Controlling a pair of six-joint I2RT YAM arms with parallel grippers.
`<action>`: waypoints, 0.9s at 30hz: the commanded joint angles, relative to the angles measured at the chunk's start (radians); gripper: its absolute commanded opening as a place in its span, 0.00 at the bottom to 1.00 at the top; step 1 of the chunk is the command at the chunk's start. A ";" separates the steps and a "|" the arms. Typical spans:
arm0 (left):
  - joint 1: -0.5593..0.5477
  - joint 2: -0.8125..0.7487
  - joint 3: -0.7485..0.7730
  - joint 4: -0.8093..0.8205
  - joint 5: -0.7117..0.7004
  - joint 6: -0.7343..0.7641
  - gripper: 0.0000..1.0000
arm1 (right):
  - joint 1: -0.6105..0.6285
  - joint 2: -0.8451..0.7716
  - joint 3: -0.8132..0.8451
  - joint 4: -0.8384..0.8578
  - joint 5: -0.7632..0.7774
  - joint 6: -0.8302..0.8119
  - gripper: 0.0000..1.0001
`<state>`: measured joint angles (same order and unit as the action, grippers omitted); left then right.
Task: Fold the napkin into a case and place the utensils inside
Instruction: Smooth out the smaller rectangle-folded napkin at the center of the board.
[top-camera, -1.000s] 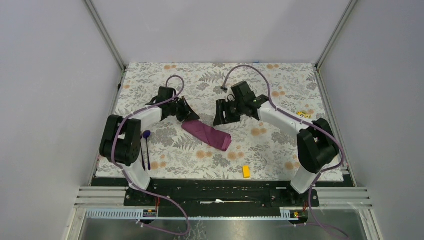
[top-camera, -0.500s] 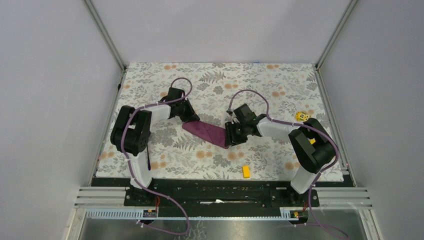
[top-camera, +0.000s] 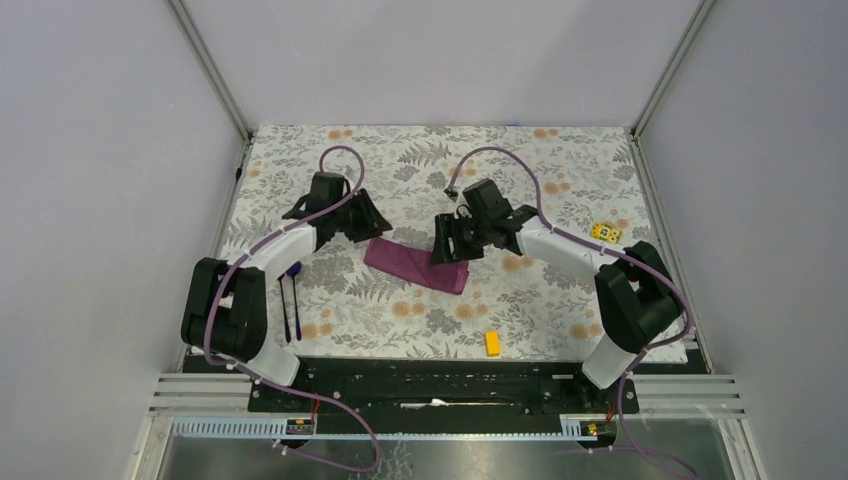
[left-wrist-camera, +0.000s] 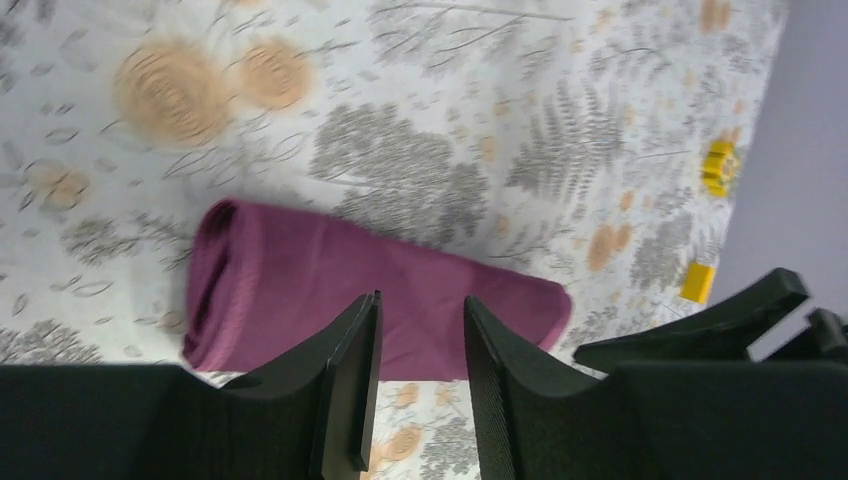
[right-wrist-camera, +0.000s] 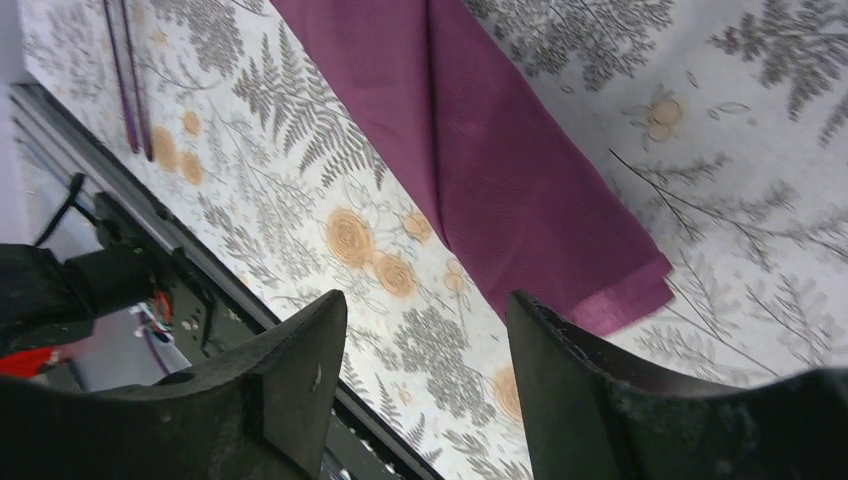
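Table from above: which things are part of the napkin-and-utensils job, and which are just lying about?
Part of the job:
- the folded purple napkin
- the two dark purple utensils, left of it

Just lying about:
- a yellow block near the front edge
- a yellow block at the right edge

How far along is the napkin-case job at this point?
Done: the napkin lies folded into a narrow band. In hand: nothing; the left gripper and right gripper hover open at its ends. Left: the utensils lie beside the left arm, not yet inside.
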<state>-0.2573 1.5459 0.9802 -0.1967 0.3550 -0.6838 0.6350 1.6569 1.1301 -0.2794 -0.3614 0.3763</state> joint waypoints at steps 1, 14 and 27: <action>0.053 0.062 -0.081 0.090 0.008 -0.049 0.39 | -0.036 0.071 -0.025 0.160 -0.096 0.096 0.67; 0.079 0.128 -0.055 0.146 0.003 -0.046 0.43 | -0.143 0.171 -0.125 0.226 -0.038 0.020 0.59; 0.074 0.265 0.007 0.193 0.043 -0.090 0.51 | 0.027 0.059 -0.035 0.169 -0.086 0.097 0.66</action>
<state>-0.1806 1.6958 0.9344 -0.0467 0.4145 -0.7612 0.6044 1.7546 1.0924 -0.1417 -0.4290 0.4194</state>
